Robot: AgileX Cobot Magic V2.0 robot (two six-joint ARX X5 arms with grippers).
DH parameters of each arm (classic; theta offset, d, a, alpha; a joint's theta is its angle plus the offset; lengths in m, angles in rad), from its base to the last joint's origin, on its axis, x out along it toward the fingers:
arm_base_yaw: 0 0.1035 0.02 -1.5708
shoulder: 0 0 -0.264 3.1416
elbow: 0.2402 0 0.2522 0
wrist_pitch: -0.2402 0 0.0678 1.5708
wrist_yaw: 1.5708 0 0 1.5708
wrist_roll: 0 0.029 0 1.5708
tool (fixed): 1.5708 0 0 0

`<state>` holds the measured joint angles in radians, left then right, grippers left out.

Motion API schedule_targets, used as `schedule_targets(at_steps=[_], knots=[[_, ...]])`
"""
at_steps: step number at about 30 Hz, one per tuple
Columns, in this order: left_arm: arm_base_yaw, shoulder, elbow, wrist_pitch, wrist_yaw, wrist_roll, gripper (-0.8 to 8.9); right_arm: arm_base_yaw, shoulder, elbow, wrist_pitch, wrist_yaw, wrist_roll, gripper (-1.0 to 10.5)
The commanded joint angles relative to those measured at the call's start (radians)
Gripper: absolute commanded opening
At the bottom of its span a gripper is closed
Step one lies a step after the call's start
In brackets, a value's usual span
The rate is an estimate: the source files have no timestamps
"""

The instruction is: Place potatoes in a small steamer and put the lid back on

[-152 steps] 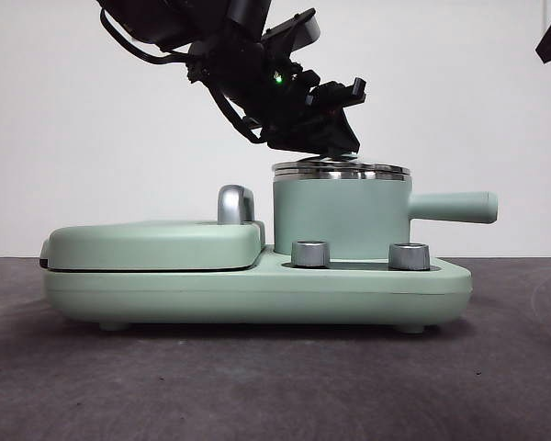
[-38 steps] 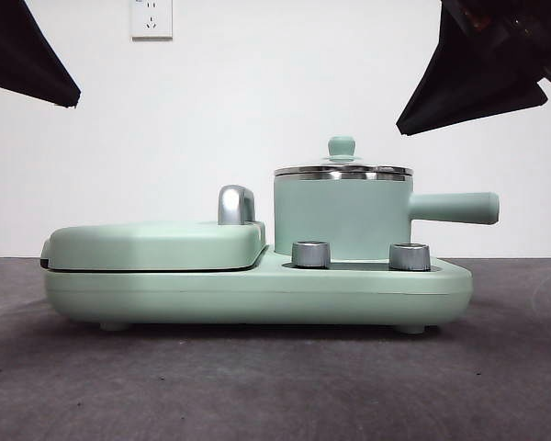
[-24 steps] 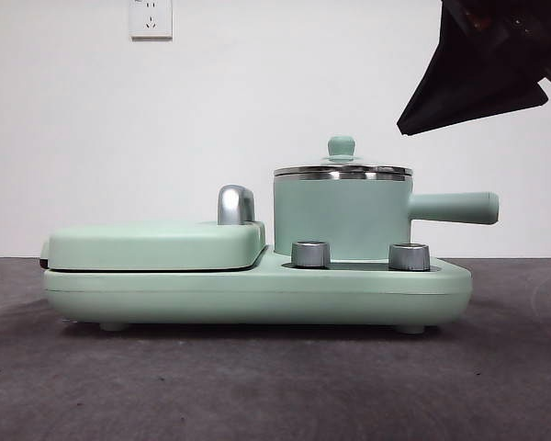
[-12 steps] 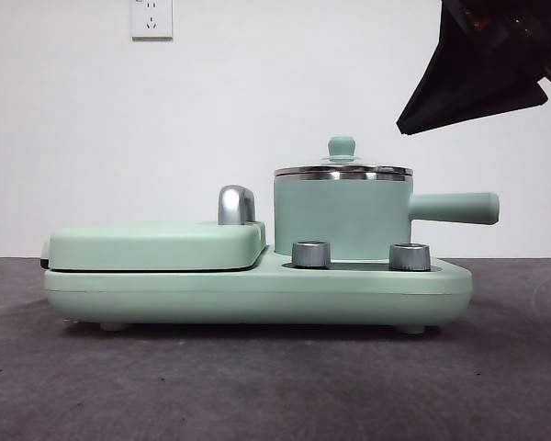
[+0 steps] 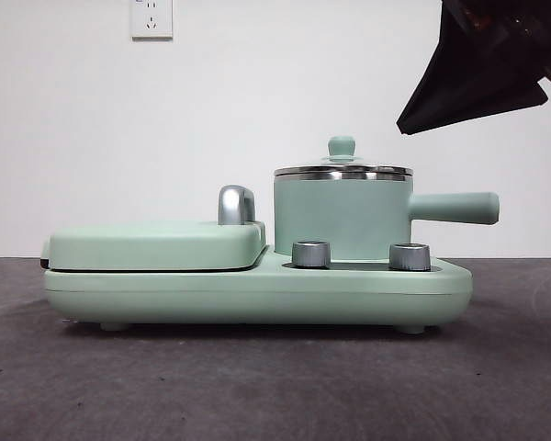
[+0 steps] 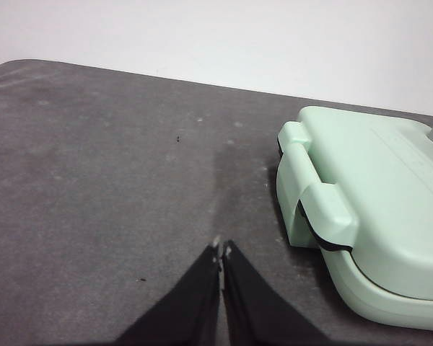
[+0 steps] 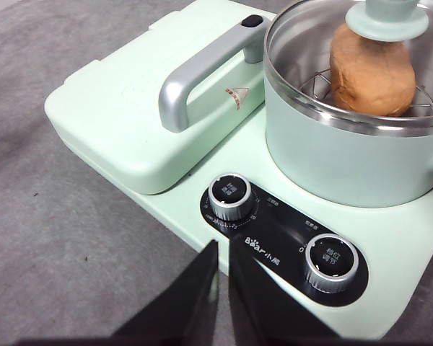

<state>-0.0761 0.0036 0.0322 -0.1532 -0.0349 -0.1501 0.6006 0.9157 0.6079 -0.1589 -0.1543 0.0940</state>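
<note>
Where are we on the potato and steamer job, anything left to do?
It looks finished. The potato sits on the wire rack inside the small steamer, and the lid is on the rim, knob up. Nothing is in hand: the left gripper is shut over bare table beside the griddle, and the right gripper is shut, clear of the pot above the dials.

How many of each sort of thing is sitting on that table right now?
Potatoes: 1
Small steamer: 1
Glass lid: 1, on the steamer
Griddle with chrome handle: 1
Control knobs: 2
Robot hands: 2, left hand and right hand, both shut and empty
Total: 8
</note>
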Motion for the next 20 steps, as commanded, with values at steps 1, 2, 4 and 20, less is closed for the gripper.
schedule_targets(at_steps=[1, 2, 4, 20], knots=[[0.0, 0.0, -0.019, 0.012, 0.002, 0.003, 0.06, 0.005, 0.004, 0.014, 0.008, 0.015, -0.055, 0.2], [0.0, 0.0, -0.019, 0.012, 0.002, 0.003, 0.06, 0.005, 0.002, 0.014, 0.002, 0.036, -0.095, 0.2], [0.0, 0.0, -0.019, 0.012, 0.002, 0.003, 0.06, -0.014, -0.021, 0.013, -0.008, 0.067, -0.125, 0.2], [0.0, 0.0, -0.019, 0.012, 0.002, 0.003, 0.06, -0.499, -0.745, -0.581, 0.317, 0.103, -0.127, 0.2]])
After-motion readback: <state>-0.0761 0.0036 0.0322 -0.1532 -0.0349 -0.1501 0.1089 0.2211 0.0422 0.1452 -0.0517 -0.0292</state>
